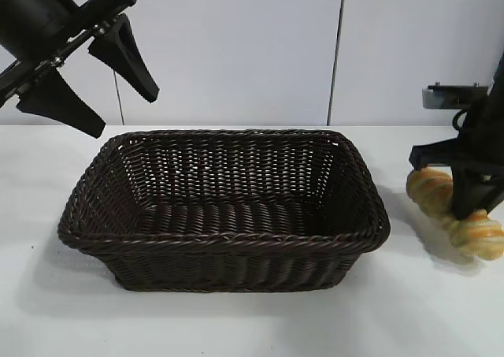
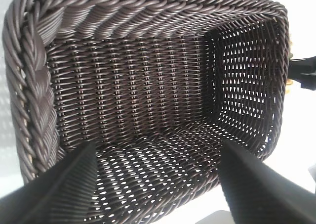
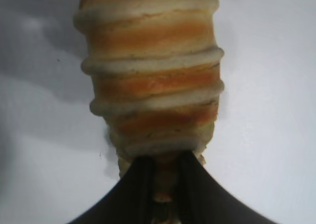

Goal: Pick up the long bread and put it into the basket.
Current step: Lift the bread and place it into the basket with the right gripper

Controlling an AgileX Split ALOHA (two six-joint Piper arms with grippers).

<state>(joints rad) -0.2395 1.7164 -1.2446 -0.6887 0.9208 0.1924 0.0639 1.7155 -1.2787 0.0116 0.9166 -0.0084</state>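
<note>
White table (image 1: 236,325) carries the basket (image 1: 224,235); beside it the right gripper (image 1: 465,203) pinches the long bread (image 1: 433,190). Only the right wrist view shows its ridges closely. Left gripper (image 1: 90,77) hangs open above the basket.

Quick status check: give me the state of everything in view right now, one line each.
Bread: gripped near one end, right of the basket, not in it; whether it is clear of the table cannot be told.
Basket: upright on the table, nothing inside.
Right gripper: fingers shut on the bread.
Left gripper: fingers open, holding nothing, above the basket's left end.
</note>
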